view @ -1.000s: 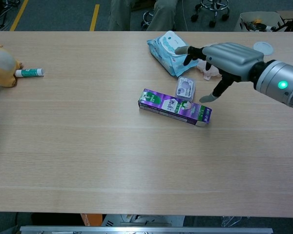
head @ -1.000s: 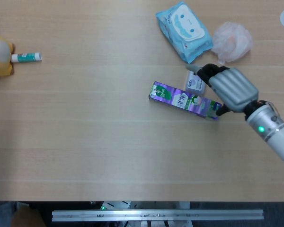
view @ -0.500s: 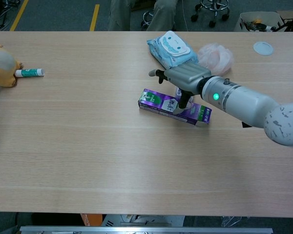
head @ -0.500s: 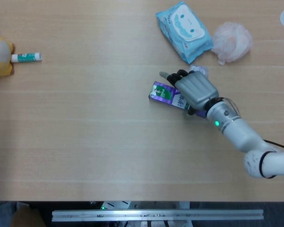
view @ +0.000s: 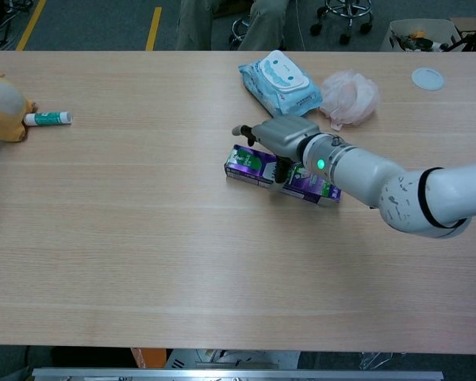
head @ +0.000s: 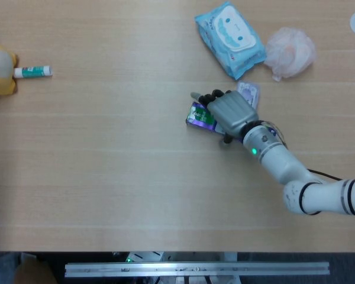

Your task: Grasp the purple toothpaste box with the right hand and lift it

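Note:
The purple toothpaste box point(head: 198, 115) lies flat near the middle of the table, angled down to the right; the chest view shows its left end point(view: 246, 163) and right end on either side of the hand. My right hand point(head: 231, 112) lies over the box's middle. Its fingers point(view: 250, 130) reach out past the far edge, and the thumb comes down the near face in the chest view. The hand point(view: 284, 136) touches the box, but the fingers do not look closed around it. The box rests on the table. My left hand is in neither view.
A small white packet point(head: 248, 92) sits just behind the hand. A blue wipes pack point(head: 231, 36) and a pink plastic bag point(head: 290, 52) lie further back. At the far left are a green-and-white tube point(head: 32, 71) and a yellow toy point(head: 0, 65).
My right hand has moved left from beside the box's right end and come down over its middle. The box has not shifted.

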You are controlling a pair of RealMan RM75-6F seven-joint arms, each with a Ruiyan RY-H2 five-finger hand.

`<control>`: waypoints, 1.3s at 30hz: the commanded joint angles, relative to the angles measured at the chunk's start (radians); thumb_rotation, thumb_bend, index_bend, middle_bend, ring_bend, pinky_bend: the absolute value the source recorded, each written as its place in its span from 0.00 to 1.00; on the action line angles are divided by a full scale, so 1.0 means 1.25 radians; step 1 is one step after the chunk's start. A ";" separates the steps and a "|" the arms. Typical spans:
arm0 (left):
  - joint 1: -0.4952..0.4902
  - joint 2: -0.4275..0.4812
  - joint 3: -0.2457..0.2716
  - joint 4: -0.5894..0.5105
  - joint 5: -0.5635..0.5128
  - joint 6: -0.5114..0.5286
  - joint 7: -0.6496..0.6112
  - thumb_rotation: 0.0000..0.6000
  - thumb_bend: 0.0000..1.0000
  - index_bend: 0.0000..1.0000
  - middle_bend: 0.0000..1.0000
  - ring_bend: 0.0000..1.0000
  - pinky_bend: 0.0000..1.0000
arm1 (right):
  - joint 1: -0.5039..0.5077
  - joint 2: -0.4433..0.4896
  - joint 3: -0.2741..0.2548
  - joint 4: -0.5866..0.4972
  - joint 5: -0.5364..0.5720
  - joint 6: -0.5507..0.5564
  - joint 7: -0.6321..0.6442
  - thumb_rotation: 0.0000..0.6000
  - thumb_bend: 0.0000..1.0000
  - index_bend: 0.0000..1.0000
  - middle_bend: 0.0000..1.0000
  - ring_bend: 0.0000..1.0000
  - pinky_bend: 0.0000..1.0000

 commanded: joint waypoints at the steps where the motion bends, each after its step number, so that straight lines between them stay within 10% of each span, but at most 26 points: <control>1: 0.000 0.000 0.000 0.001 -0.001 -0.001 -0.001 1.00 0.33 0.06 0.10 0.10 0.15 | 0.008 -0.006 -0.005 -0.001 -0.001 -0.010 0.008 1.00 0.00 0.07 0.22 0.17 0.33; 12: 0.005 -0.002 0.004 0.007 0.000 -0.001 -0.009 1.00 0.33 0.06 0.10 0.10 0.15 | 0.014 -0.011 -0.039 -0.026 -0.023 0.021 0.005 1.00 0.00 0.07 0.22 0.16 0.33; 27: 0.014 0.000 0.006 0.006 -0.004 0.005 -0.011 1.00 0.33 0.06 0.10 0.10 0.15 | 0.015 -0.075 -0.050 0.069 -0.080 0.040 0.008 1.00 0.36 0.33 0.35 0.34 0.49; 39: 0.017 0.002 0.005 0.004 -0.005 0.007 -0.008 1.00 0.33 0.06 0.10 0.10 0.13 | -0.064 -0.029 -0.005 -0.003 -0.295 0.134 0.234 1.00 0.37 0.37 0.38 0.39 0.55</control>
